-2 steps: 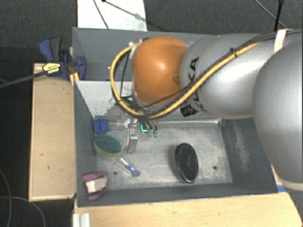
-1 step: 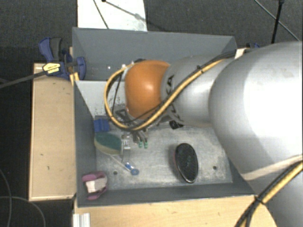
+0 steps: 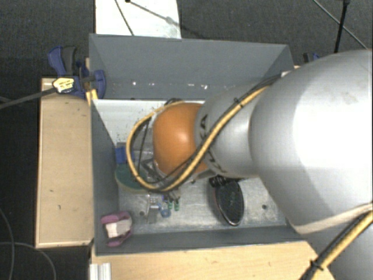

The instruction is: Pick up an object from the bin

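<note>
Well, poised with the gripper [image 3: 156,206] just left of the black oval brush [image 3: 228,202]; cannot tell its opening or any hold.

No legible text or labels.

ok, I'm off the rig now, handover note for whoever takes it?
End effector: low over the bin floor, front-left area; grip state can't be told.
Things: pink-and-white piece in the front-left corner; black oval brush further right along the front; green disc and blue piece by the left wall, partly behind the orange cover.
Done: reach into the bin; nothing seen held.
Left: grasp one thing, lift it out.
</note>
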Robot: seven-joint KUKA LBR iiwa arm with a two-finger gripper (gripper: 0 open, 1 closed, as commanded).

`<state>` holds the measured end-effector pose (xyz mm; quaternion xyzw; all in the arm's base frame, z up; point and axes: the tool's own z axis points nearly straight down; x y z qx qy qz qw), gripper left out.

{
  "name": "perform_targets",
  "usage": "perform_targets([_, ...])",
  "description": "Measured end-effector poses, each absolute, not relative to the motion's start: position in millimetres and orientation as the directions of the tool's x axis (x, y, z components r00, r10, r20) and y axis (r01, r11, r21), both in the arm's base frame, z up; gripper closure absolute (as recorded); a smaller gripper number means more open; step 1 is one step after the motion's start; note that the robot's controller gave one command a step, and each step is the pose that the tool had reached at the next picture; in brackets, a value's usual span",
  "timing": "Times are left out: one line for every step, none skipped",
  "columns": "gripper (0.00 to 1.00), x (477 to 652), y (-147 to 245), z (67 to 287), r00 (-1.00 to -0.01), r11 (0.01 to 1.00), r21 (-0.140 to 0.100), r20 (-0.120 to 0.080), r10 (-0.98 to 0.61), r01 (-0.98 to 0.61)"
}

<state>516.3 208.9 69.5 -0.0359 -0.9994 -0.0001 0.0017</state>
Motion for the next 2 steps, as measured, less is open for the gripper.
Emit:
perform_targets([1.00,518.7,208,70,-0.997,0.997,0.001,-0.001,0.079,0.079])
perform_targets([1.00,520.6,213,242,-0.997,0.997,0.006,-0.009,0.077,0.077])
